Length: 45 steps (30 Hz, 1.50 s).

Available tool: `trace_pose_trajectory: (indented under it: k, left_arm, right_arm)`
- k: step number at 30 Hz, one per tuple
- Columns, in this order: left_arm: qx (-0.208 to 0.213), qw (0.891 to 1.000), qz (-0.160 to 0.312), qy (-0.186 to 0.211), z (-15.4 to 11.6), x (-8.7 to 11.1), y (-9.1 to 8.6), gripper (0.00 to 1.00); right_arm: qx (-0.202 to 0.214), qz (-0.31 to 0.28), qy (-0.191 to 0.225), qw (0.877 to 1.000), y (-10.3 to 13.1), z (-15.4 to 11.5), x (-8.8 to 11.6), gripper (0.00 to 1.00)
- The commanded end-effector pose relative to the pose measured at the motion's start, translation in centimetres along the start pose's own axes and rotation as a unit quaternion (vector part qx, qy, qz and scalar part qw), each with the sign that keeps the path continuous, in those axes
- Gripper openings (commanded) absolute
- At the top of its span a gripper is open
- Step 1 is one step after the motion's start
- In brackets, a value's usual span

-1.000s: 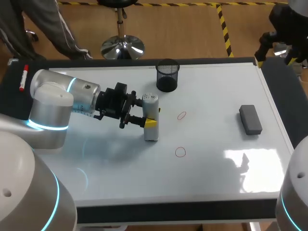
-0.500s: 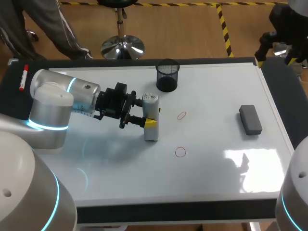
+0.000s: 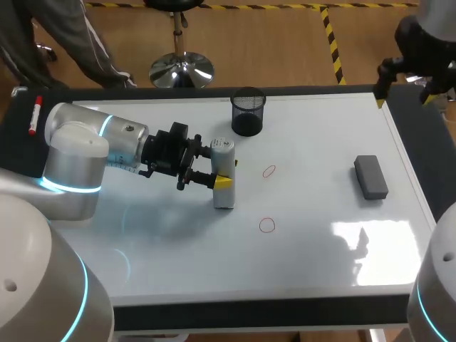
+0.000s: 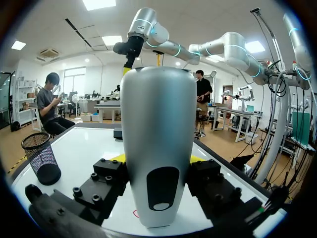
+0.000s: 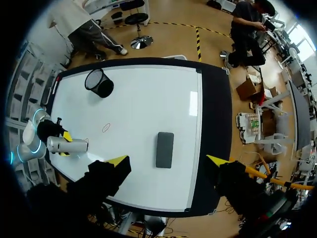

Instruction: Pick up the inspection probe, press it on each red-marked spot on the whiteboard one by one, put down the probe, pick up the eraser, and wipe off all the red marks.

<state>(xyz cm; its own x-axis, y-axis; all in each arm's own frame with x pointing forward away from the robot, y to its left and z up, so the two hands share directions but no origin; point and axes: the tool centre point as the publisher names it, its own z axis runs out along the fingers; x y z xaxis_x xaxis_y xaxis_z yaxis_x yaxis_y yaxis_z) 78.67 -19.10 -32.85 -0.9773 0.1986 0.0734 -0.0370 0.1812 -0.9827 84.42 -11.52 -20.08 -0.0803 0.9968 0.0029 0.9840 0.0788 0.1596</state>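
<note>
Your left gripper [image 3: 226,174] was clenched on the inspection probe [image 3: 224,198], one finger on each side of it. The probe stood upright on its long axis over the left-middle of the whiteboard [image 3: 320,271] (whether its foot touched the board, I could not tell from these views).

What your next move turned on was this: both red marks lay out ahead of that gripper's fingers, toward your right. The nearer red mark [image 3: 268,171] sat almost straight ahead of the probe and near it. The second red mark [image 3: 266,225] lay about as far out, but closer to your own edge of the table. The left arm was plainly the nearer one, and I judged that a short carry ahead, with the probe upright, would put it over the first spot.

Your right gripper [image 5: 167,159] hung high by the far right corner, fingers spread and holding nothing. The eraser [image 5: 164,148] lay on the board's right side, well apart from the probe.

By count: one probe, two red marks, one eraser, one mesh cup [image 3: 248,112], two grippers.
</note>
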Motion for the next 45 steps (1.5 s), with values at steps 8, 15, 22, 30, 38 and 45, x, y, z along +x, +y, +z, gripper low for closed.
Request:
trace_pose_trajectory:
  k: [8,15,22,30,38,45]
  left_arm:
    - [0.002,1.000,0.000,0.000,0.2,0.1,0.9,0.00]
    - [0.002,1.000,0.000,0.000,0.2,0.1,0.9,0.00]
    - [0.002,1.000,0.000,0.000,0.2,0.1,0.9,0.00]
    - [0.002,1.000,0.000,0.000,0.2,0.1,0.9,0.00]
    - [0.002,1.000,0.000,0.000,0.2,0.1,0.9,0.00]
    - [0.002,1.000,0.000,0.000,0.2,0.1,0.9,0.00]
  right_arm:
    - [-0.003,0.019,-0.001,1.000,-1.0,3.1,-0.2,1.00]
    - [0.016,0.020,-0.002,1.000,-0.7,5.7,-0.2,1.00]
    - [0.029,0.016,0.000,0.999,-0.8,8.0,0.3,1.00]
    - [0.033,0.023,-0.004,0.999,-1.1,10.5,0.5,1.00]
    - [0.043,0.030,0.001,0.999,-1.2,12.2,0.0,1.00]
    - [0.047,0.032,0.005,0.998,-1.6,13.4,-0.3,1.00]
